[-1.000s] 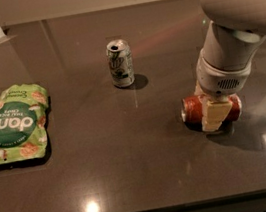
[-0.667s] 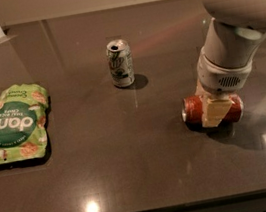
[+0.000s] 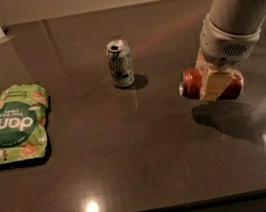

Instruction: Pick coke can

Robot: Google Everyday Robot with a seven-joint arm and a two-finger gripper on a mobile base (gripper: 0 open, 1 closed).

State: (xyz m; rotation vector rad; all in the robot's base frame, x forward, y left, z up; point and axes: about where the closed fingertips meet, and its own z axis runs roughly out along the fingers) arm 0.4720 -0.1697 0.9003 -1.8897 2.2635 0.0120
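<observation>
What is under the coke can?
The gripper holds the coke can above bare table, with only its shadow below. The can's underside and the far finger are hidden.

The red aluminium coke can (image 3: 191, 84) lies on its side, long axis running left to right across the view, with its silvery end rim facing left. The gripper (image 3: 210, 81) clasps it across the middle (a cream finger covers the centre). Its shadow falls separately on the dark glossy table (image 3: 145, 151), right of centre.
</observation>
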